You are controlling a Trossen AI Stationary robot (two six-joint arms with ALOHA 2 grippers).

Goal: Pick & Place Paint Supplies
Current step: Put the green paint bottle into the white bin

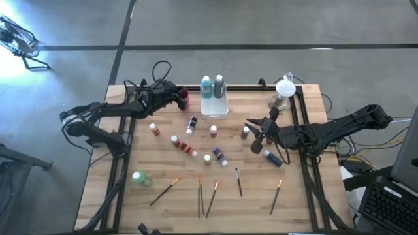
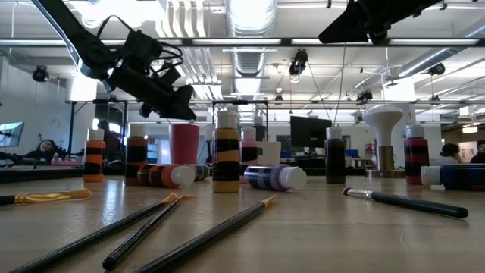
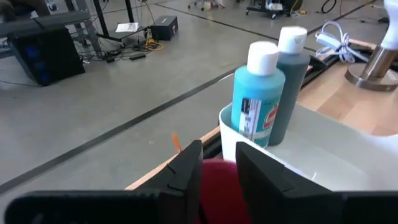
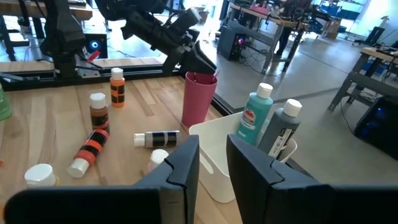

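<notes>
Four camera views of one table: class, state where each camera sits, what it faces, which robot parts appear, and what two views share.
High: overhead, facing down on the table; both arms.
Low: tabletop level, facing across brushes and bottles into the room; both arms enter from above.
Left wrist: behind the left pincer, above the magenta cup.
Right wrist: behind the right pincer, facing the white tray; the left arm shows beyond.
Shared: both wrist views show the teal bottle and grey bottle.

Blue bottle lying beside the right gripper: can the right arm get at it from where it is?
Probably yes. The blue bottle lies just beside the right gripper, with bare table around it and nothing over it.
</notes>
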